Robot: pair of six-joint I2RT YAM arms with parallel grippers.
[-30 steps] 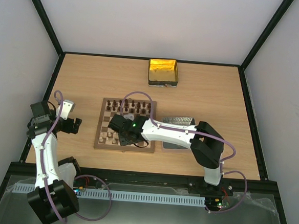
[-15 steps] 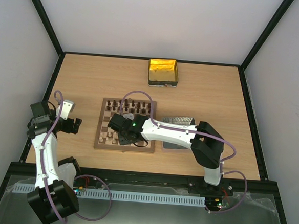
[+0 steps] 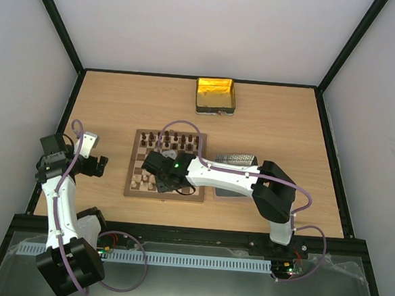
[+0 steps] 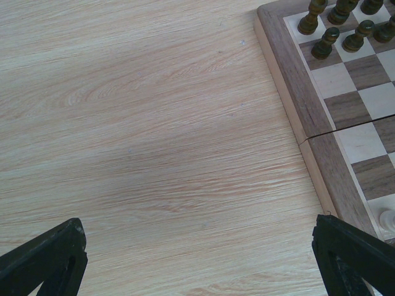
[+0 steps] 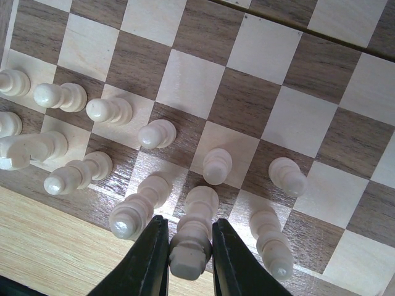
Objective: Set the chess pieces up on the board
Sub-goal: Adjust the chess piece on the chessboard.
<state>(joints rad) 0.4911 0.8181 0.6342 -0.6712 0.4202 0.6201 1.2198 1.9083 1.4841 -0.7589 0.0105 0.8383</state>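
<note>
The board (image 3: 167, 166) lies mid-table, with dark brown pieces (image 3: 171, 141) along its far rows and cream pieces (image 3: 141, 179) along its near rows. My right gripper (image 3: 161, 181) hangs over the board's near edge. In the right wrist view it (image 5: 190, 259) is shut on the head of a tall cream piece (image 5: 196, 222) that stands on a near-row dark square, with cream pieces (image 5: 139, 206) close on both sides. My left gripper (image 4: 197, 265) is open and empty over bare table left of the board's edge (image 4: 290, 92). Dark pieces (image 4: 325, 43) show at the top right of that view.
A yellow-gold tin (image 3: 216, 96) stands at the back of the table. A grey metal tray (image 3: 236, 157) lies right of the board, partly under the right arm. Black frame rails edge the table.
</note>
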